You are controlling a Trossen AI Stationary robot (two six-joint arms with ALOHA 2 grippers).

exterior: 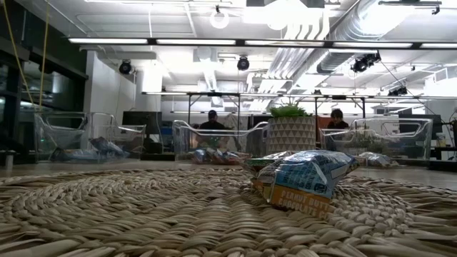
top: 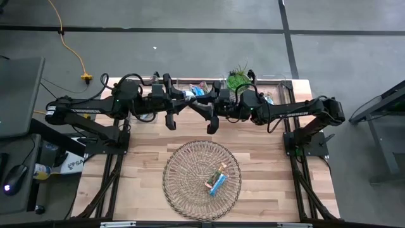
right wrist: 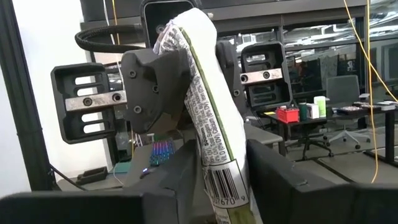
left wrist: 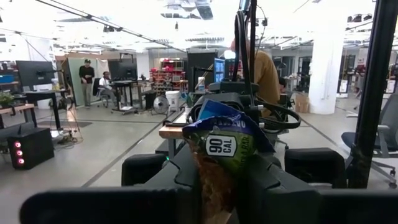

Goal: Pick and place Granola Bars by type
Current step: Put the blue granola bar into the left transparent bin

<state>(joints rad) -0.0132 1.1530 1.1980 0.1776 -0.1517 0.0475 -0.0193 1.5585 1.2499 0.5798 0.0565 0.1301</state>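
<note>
From above we see both arms stretched toward each other over the far half of the bench (top: 145,161), the left gripper (top: 190,104) and the right gripper (top: 209,109) meeting nose to nose beyond the round wire basket (top: 183,190). Two granola bars (top: 215,182) lie inside the basket, right of its middle, one tan and one blue, touching. More bars sit in clear bins (top: 197,88) along the far edge, beside a small potted plant (top: 238,78). From bench level we look across the basket's woven floor (exterior: 143,214) at those two bars (exterior: 303,178), lying side by side, with the plant pot (exterior: 290,134) and bins behind. In the left wrist view a bar (left wrist: 221,149) with a blue-green wrapper stands between that arm's jaws, which are closed on it, with the other gripper right behind. In the right wrist view the same bar (right wrist: 208,118) rises between that arm's jaws too; whether they still press it we cannot tell.
</note>
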